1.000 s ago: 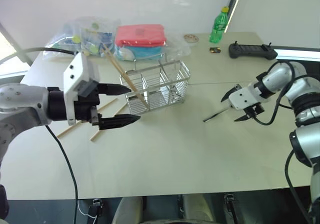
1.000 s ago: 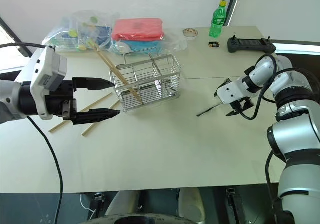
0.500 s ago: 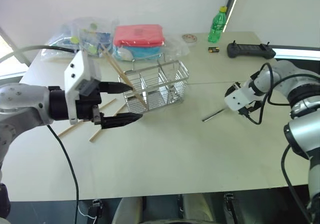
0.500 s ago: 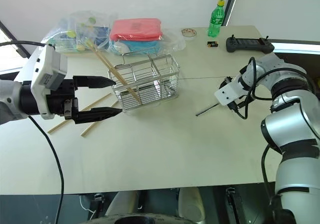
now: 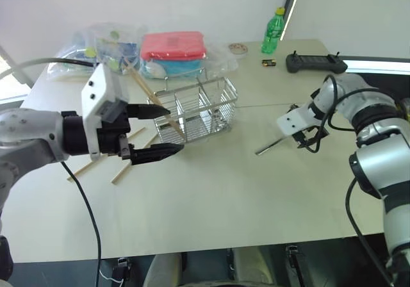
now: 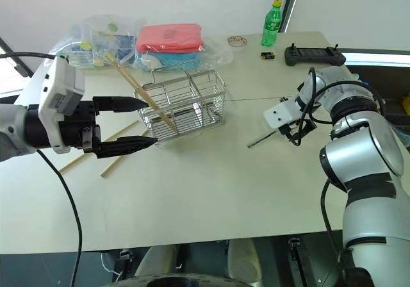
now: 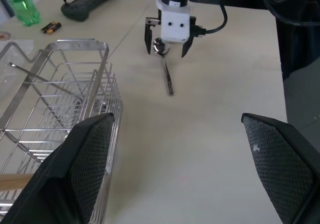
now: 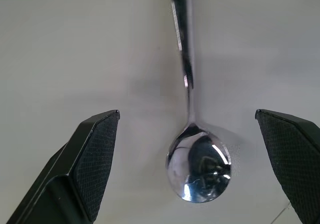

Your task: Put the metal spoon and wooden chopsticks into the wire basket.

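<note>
The metal spoon point(image 8: 200, 169) lies on the table with its bowl under my right gripper point(image 7: 166, 49). That gripper points down, open, one finger on each side of the bowl and not touching it. The spoon's handle point(image 5: 268, 147) sticks out toward the front left. Two wooden chopsticks point(image 5: 144, 85) lean in the basket's left end, and two more point(image 5: 86, 168) lie on the table left of it. My left gripper point(image 5: 174, 130) hovers open and empty just in front of the basket's left end.
Behind the basket sit a red-lidded container point(image 5: 173, 47) and plastic bags point(image 5: 109, 43). A green bottle point(image 5: 272, 31), a tape roll point(image 5: 238, 48), batteries point(image 5: 269, 61) and a black controller point(image 5: 317, 63) stand at the back right.
My right gripper has shifted left over the spoon's bowl and tipped to point down at it. The left gripper and the chopsticks have stayed put.
</note>
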You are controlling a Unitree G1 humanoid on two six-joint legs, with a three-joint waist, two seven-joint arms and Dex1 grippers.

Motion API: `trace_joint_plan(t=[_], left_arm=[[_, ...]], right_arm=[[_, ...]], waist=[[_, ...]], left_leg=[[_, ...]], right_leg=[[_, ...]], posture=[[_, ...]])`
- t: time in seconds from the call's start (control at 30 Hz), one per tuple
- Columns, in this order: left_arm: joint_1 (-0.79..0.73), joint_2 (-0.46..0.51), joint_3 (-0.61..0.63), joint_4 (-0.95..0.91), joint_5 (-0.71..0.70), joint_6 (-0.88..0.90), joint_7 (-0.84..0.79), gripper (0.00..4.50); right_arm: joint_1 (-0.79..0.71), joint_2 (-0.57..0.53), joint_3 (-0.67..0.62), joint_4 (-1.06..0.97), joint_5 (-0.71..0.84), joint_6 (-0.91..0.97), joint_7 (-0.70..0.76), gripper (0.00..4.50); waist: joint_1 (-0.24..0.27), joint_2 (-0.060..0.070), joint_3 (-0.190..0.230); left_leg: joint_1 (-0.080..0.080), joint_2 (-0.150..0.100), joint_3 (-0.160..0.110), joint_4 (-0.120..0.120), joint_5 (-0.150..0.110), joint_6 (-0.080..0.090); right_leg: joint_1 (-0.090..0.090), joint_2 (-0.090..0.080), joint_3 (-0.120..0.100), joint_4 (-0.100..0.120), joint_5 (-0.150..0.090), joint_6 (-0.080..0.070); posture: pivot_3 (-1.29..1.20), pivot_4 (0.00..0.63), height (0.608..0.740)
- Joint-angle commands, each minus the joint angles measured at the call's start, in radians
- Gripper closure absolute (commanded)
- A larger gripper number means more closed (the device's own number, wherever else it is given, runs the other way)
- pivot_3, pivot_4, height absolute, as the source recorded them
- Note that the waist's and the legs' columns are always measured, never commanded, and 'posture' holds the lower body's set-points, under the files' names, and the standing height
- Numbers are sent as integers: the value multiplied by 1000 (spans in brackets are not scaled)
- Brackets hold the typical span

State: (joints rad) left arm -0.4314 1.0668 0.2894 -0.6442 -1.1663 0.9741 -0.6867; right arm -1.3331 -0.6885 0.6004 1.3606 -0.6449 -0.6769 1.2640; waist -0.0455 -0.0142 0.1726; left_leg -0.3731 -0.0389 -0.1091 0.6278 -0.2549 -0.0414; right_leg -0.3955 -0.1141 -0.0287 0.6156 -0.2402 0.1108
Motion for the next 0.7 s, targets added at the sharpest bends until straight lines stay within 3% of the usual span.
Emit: trace_joint_plan(t=[0.03,0.27,0.4,0.57,0.7], left_arm=[[26,6,64,-36,-35,-4,33,189],[75,22,110,-70,-101,-5,90,189],[88,33,120,-75,-123,-10,106,0],[78,36,106,-62,-124,-20,113,0],[64,37,95,-51,-118,-23,110,0]], right_arm=[[-35,1,-21,-1,6,6,8,0],[-23,5,-5,0,-23,-13,-33,0],[-14,2,-18,-1,-12,-31,-42,1267],[-5,-2,-24,-3,-6,-51,-69,3943],[-1,1,-28,-3,1,-53,-61,3943]], waist=[[1,0,0],[1,0,0],[1,0,0],[1,0,0],[1,0,0]], left_leg=[[0,0,0,0,0,0],[0,0,0,0,0,0],[0,0,0,0,0,0],[0,0,0,0,0,0],[0,0,0,0,0,0]], right_leg=[[0,0,0,0,0,0],[0,0,0,0,0,0],[0,0,0,1,0,0],[0,0,0,1,0,0],[0,0,0,1,0,0]], posture=[[0,150,692],[0,150,692],[0,150,692],[0,150,692],[0,150,692]])
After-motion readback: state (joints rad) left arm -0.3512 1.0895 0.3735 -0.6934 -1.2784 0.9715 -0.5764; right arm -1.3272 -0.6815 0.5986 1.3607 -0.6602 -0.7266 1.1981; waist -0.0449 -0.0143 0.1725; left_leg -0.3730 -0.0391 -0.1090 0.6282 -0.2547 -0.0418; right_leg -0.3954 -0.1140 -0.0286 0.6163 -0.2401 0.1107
